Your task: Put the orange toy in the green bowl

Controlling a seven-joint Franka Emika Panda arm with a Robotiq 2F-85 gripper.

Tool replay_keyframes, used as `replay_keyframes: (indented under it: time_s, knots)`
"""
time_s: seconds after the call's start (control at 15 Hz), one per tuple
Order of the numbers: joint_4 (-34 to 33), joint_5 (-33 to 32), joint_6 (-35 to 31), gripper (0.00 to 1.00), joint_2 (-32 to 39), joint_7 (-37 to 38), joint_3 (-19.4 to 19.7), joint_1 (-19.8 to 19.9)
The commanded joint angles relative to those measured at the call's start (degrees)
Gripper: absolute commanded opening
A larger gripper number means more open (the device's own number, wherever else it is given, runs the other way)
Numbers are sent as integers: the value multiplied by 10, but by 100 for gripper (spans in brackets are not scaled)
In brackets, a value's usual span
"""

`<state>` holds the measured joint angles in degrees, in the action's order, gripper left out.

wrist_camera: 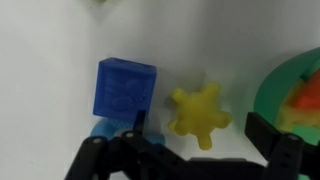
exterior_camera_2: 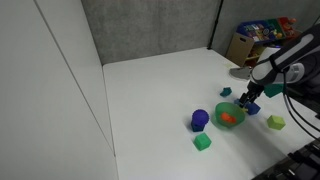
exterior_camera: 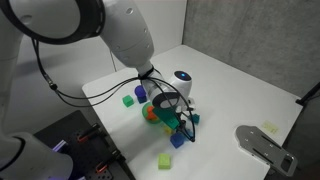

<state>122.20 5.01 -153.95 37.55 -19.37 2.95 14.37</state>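
Note:
The green bowl (exterior_camera_2: 229, 118) sits on the white table with the orange toy (exterior_camera_2: 230, 116) inside it. The bowl also shows in an exterior view (exterior_camera: 161, 119) with the orange toy (exterior_camera: 150, 113) in it. In the wrist view the bowl's rim (wrist_camera: 285, 80) and the orange toy (wrist_camera: 308, 100) are at the right edge. My gripper (wrist_camera: 200, 135) is open and empty, just beside the bowl (exterior_camera_2: 246, 104). It hangs over a yellow star-shaped toy (wrist_camera: 200, 110), which lies between the fingers.
A blue cube (wrist_camera: 126, 88) lies next to the star toy. A purple-blue piece (exterior_camera_2: 199, 119), a green cube (exterior_camera_2: 203, 142) and a yellow-green cube (exterior_camera_2: 276, 122) lie around the bowl. A grey wall stands behind the table (exterior_camera_2: 160, 80).

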Motion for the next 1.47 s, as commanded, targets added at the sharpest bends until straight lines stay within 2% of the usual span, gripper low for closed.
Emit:
replay_keyframes:
  time_s: [0.0, 0.8, 1.33, 1.4]
  knots:
    - [-16, -10, -2, 100, 14, 1, -15, 15]
    - [-32, -44, -47, 100, 49, 5, -17, 5]
    - [-26, -58, -52, 100, 55, 5, -26, 2]
    - [-26, -61, -50, 75, 55, 5, -25, 1]
